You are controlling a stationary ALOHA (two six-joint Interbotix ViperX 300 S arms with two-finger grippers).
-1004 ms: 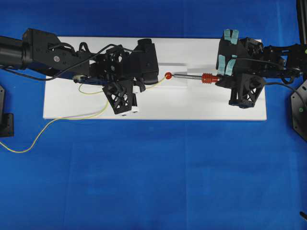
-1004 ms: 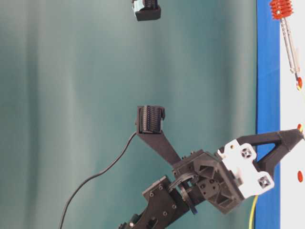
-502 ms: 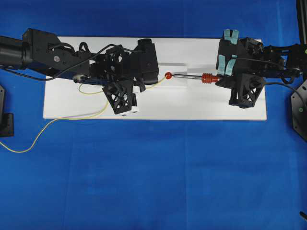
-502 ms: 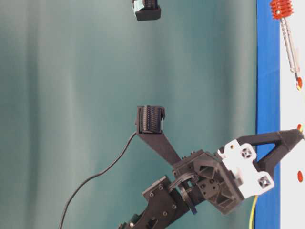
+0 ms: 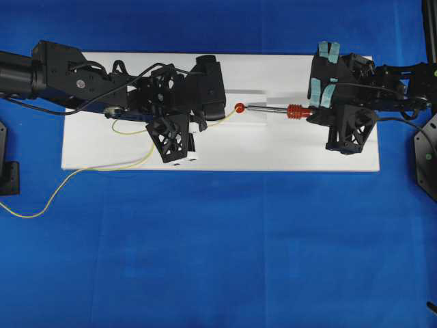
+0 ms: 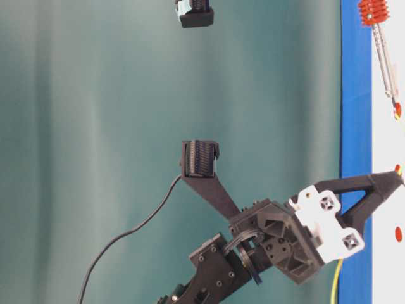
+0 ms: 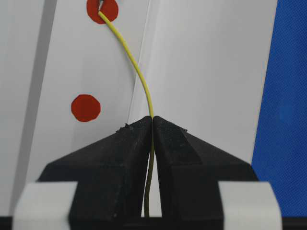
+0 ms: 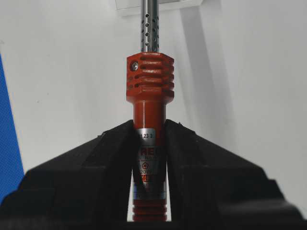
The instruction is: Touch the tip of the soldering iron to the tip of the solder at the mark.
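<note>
We see left claw (image 7: 152, 125) pinching the solder (image 7: 139, 76), its tip ahead on a red mark (image 7: 108, 9), right claw (image 8: 149, 139) gripping the soldering iron (image 8: 149, 86)

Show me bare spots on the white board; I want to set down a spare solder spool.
Free: the board's near strip between the left end effector and the right end effector, and its far edge between them. Crowded: the middle line, where solder, mark and iron meet.

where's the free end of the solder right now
In the overhead view it lies on the red mark mid-board, meeting the soldering iron tip; the solder runs left into the shut left claw.
</note>
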